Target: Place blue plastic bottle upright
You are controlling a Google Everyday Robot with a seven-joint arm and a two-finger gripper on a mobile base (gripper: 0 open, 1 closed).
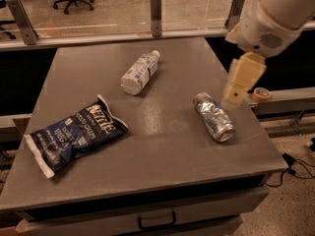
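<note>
The blue plastic bottle lies on its side at the back middle of the grey table, its white cap pointing to the far right. It is clear with a pale label. My gripper hangs from the white arm at the right, above the table's right part, just right of the crushed silver-blue can. It is well to the right of the bottle and holds nothing that I can see.
A dark blue chip bag lies at the front left. A glass barrier with metal posts runs behind the table. An orange tape roll sits on a ledge to the right. A drawer handle is below the front edge.
</note>
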